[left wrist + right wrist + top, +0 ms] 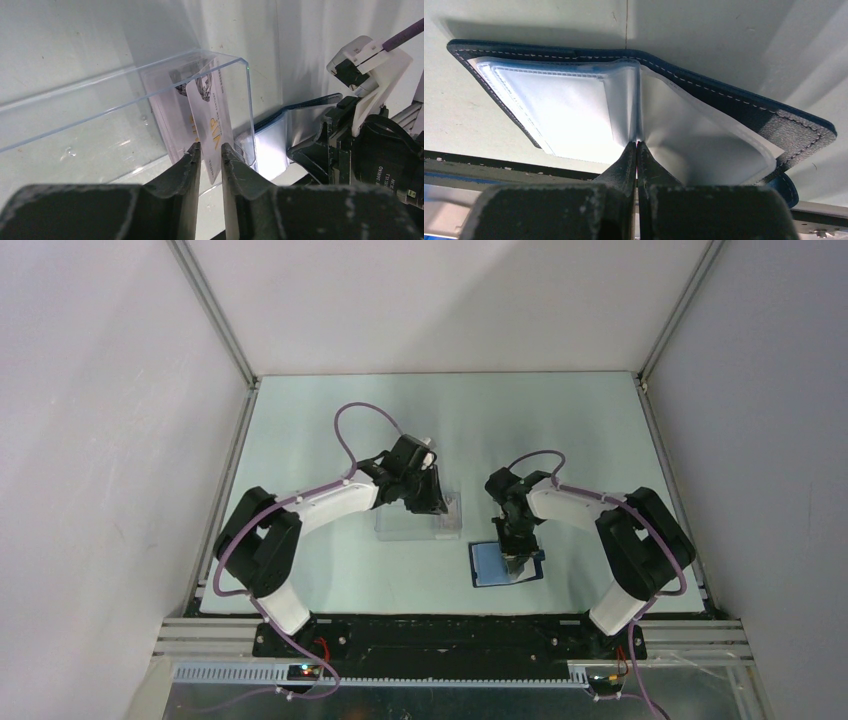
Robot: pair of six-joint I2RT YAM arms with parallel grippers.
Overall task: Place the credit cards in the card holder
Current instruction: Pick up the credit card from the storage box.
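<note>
My left gripper (210,149) is nearly closed but does not yet pinch the near end of the VIP card (212,117). The card stands tilted on edge inside the clear acrylic tray (100,107). Its long axis runs from my fingers up the left wrist frame, with the printed face turned toward the right. Another of the credit cards (162,117) lies pale and flat behind it in the tray.

My right gripper (637,146) is pressed together on a see-through inner leaf (694,135) of the card holder (724,102), at the fold. The holder lies open on the table (600,440), lighter faces up and navy cover underneath.

In the top view the holder is below and to the right of the tray, near but apart from it, close to the table's lower edge. From my left wrist its pale face shows just past the tray's right wall. So the card has to travel rightward and toward the bottom of the top view, and my left arm will carry it while my right keeps the holder spread.

The holder's wide axis runs left to right in the top view, and its fold runs up the frame. I judge the card's long axis must turn to line up with a pocket mouth, but I cannot tell which way the pockets open.
</note>
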